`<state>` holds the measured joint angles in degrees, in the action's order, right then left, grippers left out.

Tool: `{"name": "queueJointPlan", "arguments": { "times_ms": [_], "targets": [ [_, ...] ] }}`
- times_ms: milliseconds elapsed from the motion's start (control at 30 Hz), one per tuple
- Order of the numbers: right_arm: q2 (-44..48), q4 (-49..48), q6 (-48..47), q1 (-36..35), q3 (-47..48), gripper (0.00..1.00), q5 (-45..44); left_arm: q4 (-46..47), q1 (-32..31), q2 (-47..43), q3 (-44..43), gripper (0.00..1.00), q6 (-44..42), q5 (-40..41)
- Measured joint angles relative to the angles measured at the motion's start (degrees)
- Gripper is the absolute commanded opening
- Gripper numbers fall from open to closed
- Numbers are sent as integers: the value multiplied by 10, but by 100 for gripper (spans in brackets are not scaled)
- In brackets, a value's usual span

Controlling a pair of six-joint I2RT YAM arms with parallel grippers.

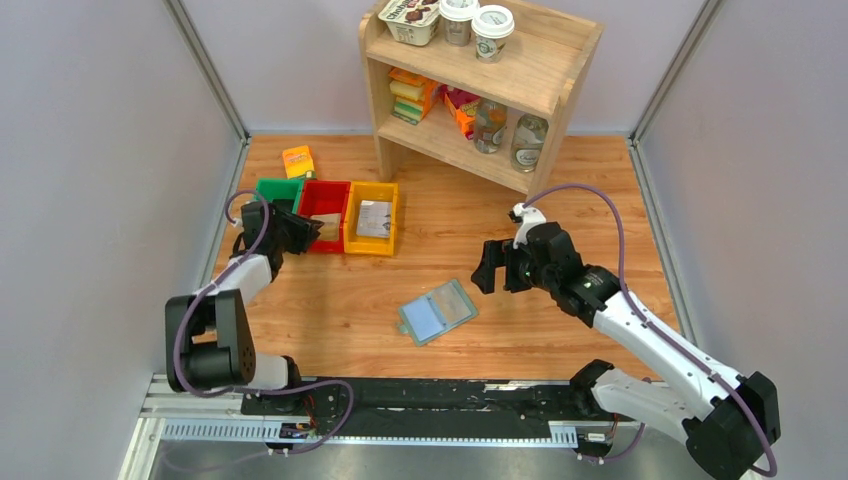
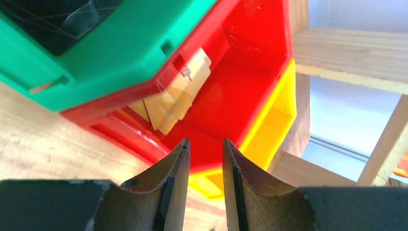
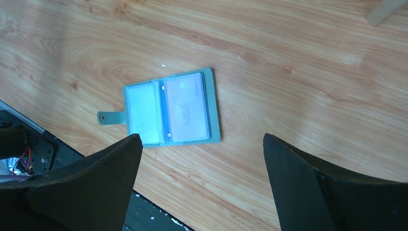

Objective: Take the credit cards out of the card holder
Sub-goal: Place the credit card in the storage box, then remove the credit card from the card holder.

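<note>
The card holder lies open and flat on the wooden table, sage green with blue-grey pockets. In the right wrist view the card holder shows a pale pinkish card in one pocket, and its tab points left. My right gripper hovers wide open just right of it, holding nothing. My left gripper is at the red bin, its jaws a little apart with nothing between them. A tan card lies inside the red bin. Another card rests in the yellow bin.
A green bin adjoins the red one on the left. An orange packet lies behind the bins. A wooden shelf with cups, jars and packets stands at the back. Grey walls close in both sides.
</note>
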<state>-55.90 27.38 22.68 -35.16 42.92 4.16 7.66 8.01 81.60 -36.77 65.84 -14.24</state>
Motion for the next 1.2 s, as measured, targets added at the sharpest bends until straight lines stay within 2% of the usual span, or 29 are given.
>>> {"name": "queueJointPlan", "arguments": {
  "times_ms": [200,400,567,700,867,1067,1200],
  "targets": [
    [-11,0,4,0,0,97,12,-115,-40,-121,-2,43,-60,18],
    [-66,-2,15,0,0,86,40,-238,-210,-237,-25,46,-129,54],
    [-118,-12,28,-8,0,78,57,-306,-360,-283,-35,48,-155,94],
    [-166,-24,34,-23,1,72,61,-338,-463,-261,-35,49,-159,123],
    [-219,-34,39,-38,4,64,65,-347,-543,-186,-39,49,-158,147],
    [-268,-51,43,-49,22,58,64,-336,-557,-113,-38,47,-147,147],
    [-293,-59,44,-52,25,54,64,-310,-557,-87,-22,40,-136,147]
  ]
}}
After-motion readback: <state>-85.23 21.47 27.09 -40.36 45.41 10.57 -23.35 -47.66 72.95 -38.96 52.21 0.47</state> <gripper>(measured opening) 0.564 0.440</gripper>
